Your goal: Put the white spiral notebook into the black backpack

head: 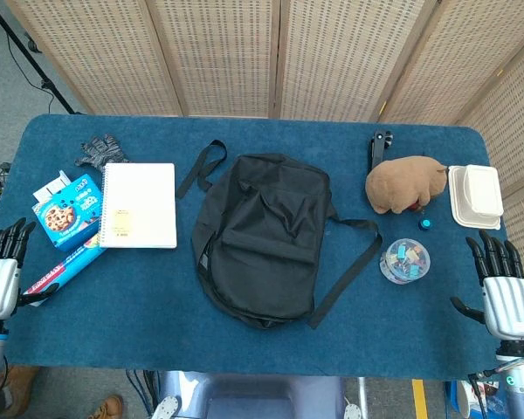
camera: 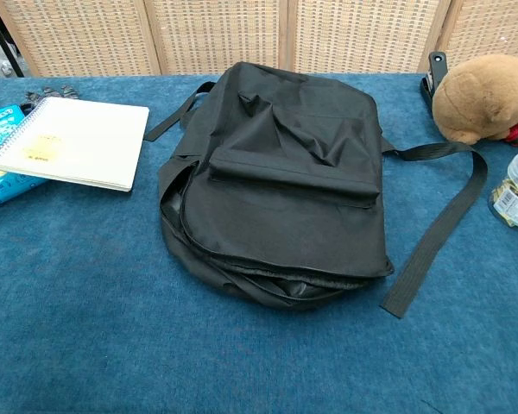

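The black backpack (camera: pixel 276 185) is lying flat mid-table nearest the chest camera, straps trailing; the white spiral notebook (head: pixel 140 205) is sitting closed well to its left, overlapping a blue cookie box (head: pixel 67 209). Both the left hand (head: pixel 2 271) and right hand (head: pixel 505 292) are held above the table's edges, fingers apart, holding nothing

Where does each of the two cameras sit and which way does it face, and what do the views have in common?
Head view: high above the near table edge, looking steeply down on the whole blue table; left hand and right hand show at the lower corners, both empty.
Chest view: low at the near edge, looking across the tabletop toward the wicker screen; no robot body shows.
Shared: black backpack, white spiral notebook, brown plush toy.
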You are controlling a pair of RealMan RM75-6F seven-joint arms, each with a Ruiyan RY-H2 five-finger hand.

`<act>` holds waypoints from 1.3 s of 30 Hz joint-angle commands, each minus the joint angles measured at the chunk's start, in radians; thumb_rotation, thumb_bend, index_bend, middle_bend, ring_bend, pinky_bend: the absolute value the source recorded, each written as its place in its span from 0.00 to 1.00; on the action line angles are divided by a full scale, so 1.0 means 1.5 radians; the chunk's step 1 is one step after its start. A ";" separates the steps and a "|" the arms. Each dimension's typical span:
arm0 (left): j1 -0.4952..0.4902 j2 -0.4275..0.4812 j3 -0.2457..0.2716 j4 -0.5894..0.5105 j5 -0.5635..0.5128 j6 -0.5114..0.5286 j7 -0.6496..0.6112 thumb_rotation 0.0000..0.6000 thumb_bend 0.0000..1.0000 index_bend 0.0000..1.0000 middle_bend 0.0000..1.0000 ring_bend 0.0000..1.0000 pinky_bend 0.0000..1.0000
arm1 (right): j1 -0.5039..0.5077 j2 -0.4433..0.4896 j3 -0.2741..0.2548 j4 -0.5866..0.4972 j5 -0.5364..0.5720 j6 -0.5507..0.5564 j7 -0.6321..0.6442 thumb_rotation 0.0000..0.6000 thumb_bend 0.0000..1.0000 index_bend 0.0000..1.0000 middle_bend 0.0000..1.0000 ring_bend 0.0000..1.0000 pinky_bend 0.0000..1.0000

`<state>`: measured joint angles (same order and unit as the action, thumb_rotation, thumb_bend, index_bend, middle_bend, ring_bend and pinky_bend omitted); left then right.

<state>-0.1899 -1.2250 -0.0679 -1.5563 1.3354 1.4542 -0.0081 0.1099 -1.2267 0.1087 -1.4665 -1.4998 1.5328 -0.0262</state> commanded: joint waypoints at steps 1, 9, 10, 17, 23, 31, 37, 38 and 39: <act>0.001 -0.001 -0.001 0.000 0.001 -0.001 0.002 1.00 0.00 0.00 0.00 0.00 0.00 | 0.000 0.000 0.000 0.000 0.000 0.000 -0.001 1.00 0.00 0.00 0.00 0.00 0.00; 0.004 -0.008 -0.004 0.009 0.008 0.002 0.017 1.00 0.00 0.00 0.00 0.00 0.00 | -0.002 0.003 -0.002 -0.005 -0.003 0.002 0.000 1.00 0.00 0.00 0.00 0.00 0.00; 0.003 -0.011 -0.003 0.016 0.011 0.000 0.023 1.00 0.00 0.00 0.00 0.00 0.00 | -0.002 0.004 -0.002 -0.007 -0.002 0.001 0.002 1.00 0.00 0.00 0.00 0.00 0.00; -0.042 -0.066 0.004 0.113 0.062 -0.040 0.057 1.00 0.00 0.00 0.00 0.00 0.00 | -0.002 0.008 0.000 -0.010 0.006 -0.006 0.007 1.00 0.00 0.00 0.00 0.00 0.00; -0.092 -0.151 -0.001 0.220 0.092 -0.080 0.108 1.00 0.00 0.00 0.00 0.00 0.00 | -0.005 0.013 0.002 -0.017 0.007 -0.003 0.012 1.00 0.00 0.00 0.00 0.00 0.00; -0.149 -0.225 -0.020 0.305 0.090 -0.134 0.152 1.00 0.00 0.00 0.00 0.00 0.00 | -0.003 0.013 0.003 -0.014 0.014 -0.011 0.018 1.00 0.00 0.00 0.00 0.00 0.00; -0.192 -0.282 -0.041 0.377 0.082 -0.163 0.196 1.00 0.00 0.00 0.00 0.00 0.05 | -0.002 0.012 0.004 -0.011 0.020 -0.017 0.020 1.00 0.00 0.00 0.00 0.00 0.00; -0.199 -0.293 -0.046 0.391 0.077 -0.168 0.206 1.00 0.00 0.00 0.00 0.00 0.06 | -0.003 0.012 0.004 -0.011 0.021 -0.018 0.020 1.00 0.00 0.00 0.00 0.00 0.00; -0.204 -0.301 -0.049 0.400 0.074 -0.172 0.210 1.00 0.00 0.00 0.00 0.00 0.06 | -0.003 0.012 0.004 -0.011 0.022 -0.019 0.020 1.00 0.00 0.00 0.00 0.00 0.00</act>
<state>-0.4737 -1.6469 -0.1253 -0.9881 1.4588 1.2143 0.2818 0.1060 -1.2080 0.1146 -1.4828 -1.4674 1.5050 0.0039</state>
